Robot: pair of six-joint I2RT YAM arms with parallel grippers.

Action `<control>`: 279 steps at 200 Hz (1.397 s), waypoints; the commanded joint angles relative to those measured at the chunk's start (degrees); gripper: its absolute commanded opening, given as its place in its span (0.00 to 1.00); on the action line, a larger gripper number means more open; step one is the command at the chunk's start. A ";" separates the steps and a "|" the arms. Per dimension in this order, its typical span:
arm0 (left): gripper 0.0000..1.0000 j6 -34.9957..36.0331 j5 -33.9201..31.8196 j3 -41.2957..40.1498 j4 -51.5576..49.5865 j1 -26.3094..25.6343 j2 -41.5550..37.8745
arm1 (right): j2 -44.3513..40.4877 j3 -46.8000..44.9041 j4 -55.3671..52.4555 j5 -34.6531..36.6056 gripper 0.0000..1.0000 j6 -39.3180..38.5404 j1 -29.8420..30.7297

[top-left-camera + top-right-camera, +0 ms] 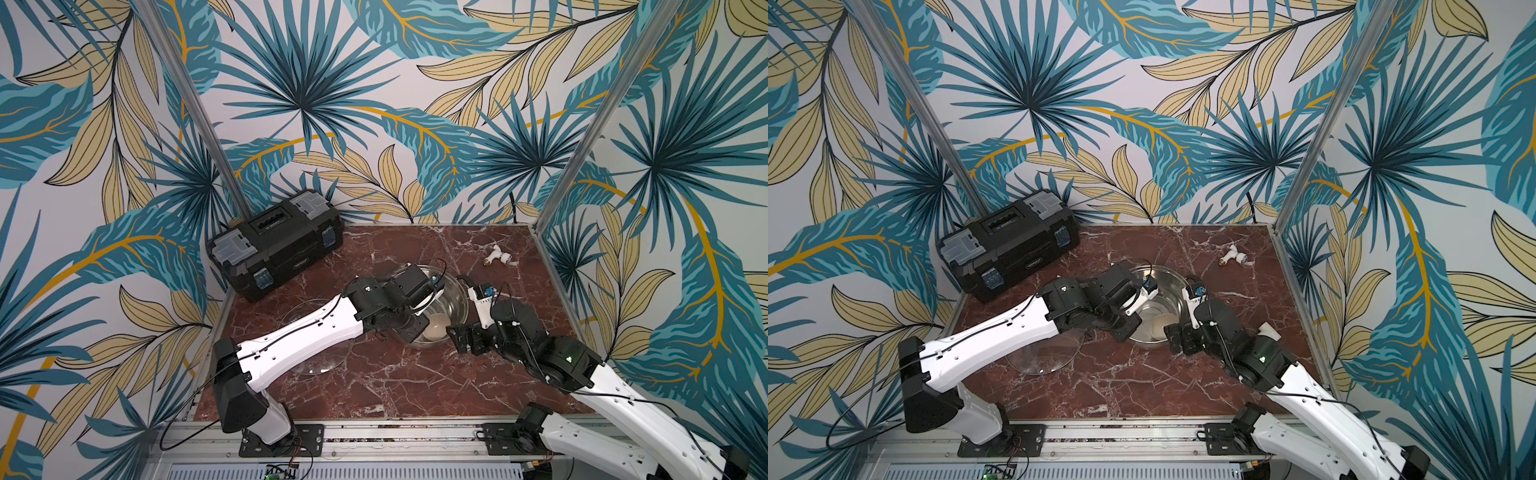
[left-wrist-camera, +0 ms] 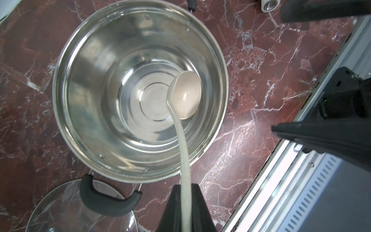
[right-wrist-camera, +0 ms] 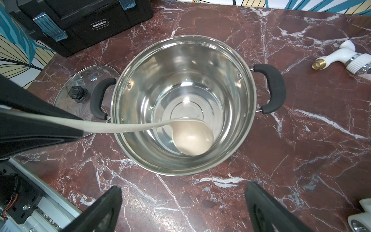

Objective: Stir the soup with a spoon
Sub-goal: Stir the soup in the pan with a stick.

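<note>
While the left gripper [image 2: 185, 189] clamps the ladle [image 2: 186, 96] by its handle, the bowl sits low inside the pot [image 2: 84, 84], off-centre. The lid [image 3: 88, 80] is off and no soup shows. The right gripper [image 3: 182, 188] hangs wide open, empty. Stirring circles look to remain.

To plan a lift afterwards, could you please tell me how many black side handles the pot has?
2. One black handle sits next to the glass lid; the other handle is on the steel pot's opposite side, facing the white tap fitting. None appears hidden.
</note>
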 commanded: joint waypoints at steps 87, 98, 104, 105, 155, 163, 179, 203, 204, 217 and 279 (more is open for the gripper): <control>0.00 2.34 -16.55 4.18 -0.78 2.76 1.81 | -0.71 0.02 0.31 0.22 1.00 0.56 0.06; 0.00 2.47 -16.70 4.02 1.87 2.77 1.89 | -0.95 -0.07 0.16 0.41 1.00 0.61 0.07; 0.00 2.52 -16.21 3.75 3.49 2.68 1.90 | -1.13 -0.20 0.09 0.49 1.00 0.68 0.14; 0.00 2.57 -16.12 3.74 3.78 2.68 1.94 | -1.17 -0.22 0.09 0.54 1.00 0.70 0.10; 0.00 1.75 -8.19 3.08 12.21 2.11 3.62 | -1.93 -0.42 -0.44 1.17 0.99 0.60 0.06; 0.00 1.47 -6.80 3.17 12.62 1.93 4.21 | -1.88 -0.35 -0.48 1.18 0.99 0.55 0.06; 0.00 0.82 -3.93 3.04 13.11 1.57 4.93 | -1.77 -0.17 -0.55 1.08 0.99 0.58 0.13; 0.00 -0.08 0.71 1.75 13.29 1.20 4.43 | -1.94 0.19 -0.82 1.18 0.99 0.47 0.09; 0.00 -0.14 0.82 1.65 13.25 1.19 4.35 | -1.93 0.19 -0.85 1.19 0.99 0.50 0.07; 0.00 -0.64 2.11 0.16 13.51 1.18 3.11 | -1.92 0.28 -0.98 1.13 0.99 0.46 0.12; 0.00 -1.56 1.80 -3.26 5.25 1.18 -1.59 | -0.28 1.29 0.07 -0.18 1.00 0.68 0.12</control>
